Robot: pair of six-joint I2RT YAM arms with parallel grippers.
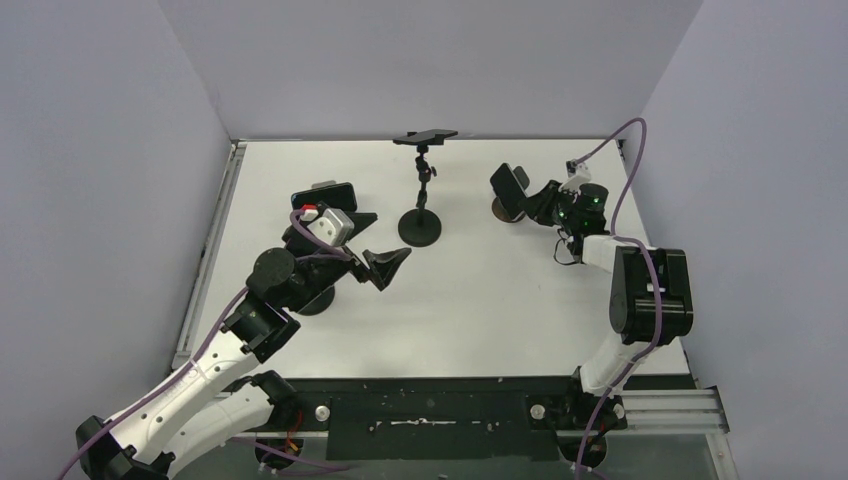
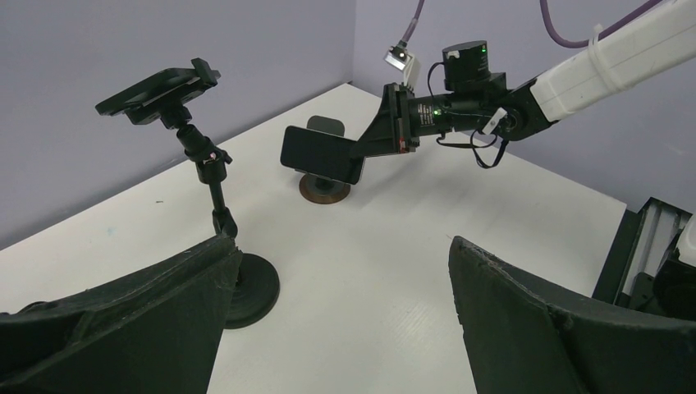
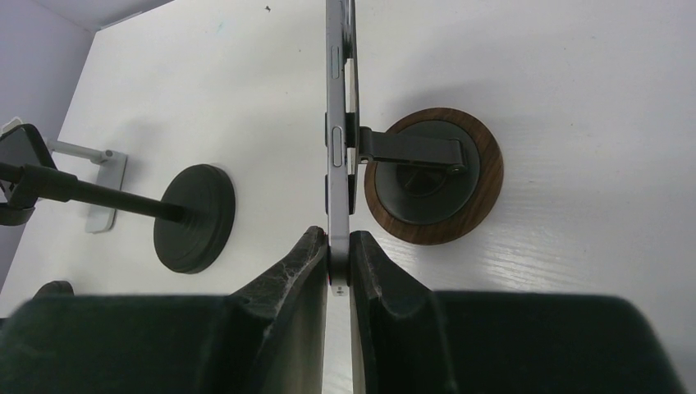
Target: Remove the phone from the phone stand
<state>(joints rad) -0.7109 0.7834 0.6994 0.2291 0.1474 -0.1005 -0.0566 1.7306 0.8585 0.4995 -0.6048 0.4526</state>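
Note:
A dark phone [image 1: 510,182] stands on edge against the arm of a stand with a round wooden base [image 1: 503,212] at the back right. My right gripper [image 1: 540,197] is shut on the phone's near end. In the right wrist view both fingers pinch the phone's thin edge [image 3: 338,123] at the gripper [image 3: 339,254], and the stand's arm [image 3: 410,152] still touches the phone's back. The left wrist view shows the phone [image 2: 322,154] held over the base [image 2: 324,188]. My left gripper [image 1: 385,268] is open and empty [image 2: 341,246], high over the table's left middle.
A black tripod stand [image 1: 420,225] with a clamp and a dark phone on top [image 1: 425,136] stands at the back centre. Another phone on a white stand [image 1: 333,192] sits behind my left wrist. Purple walls close in the table on three sides.

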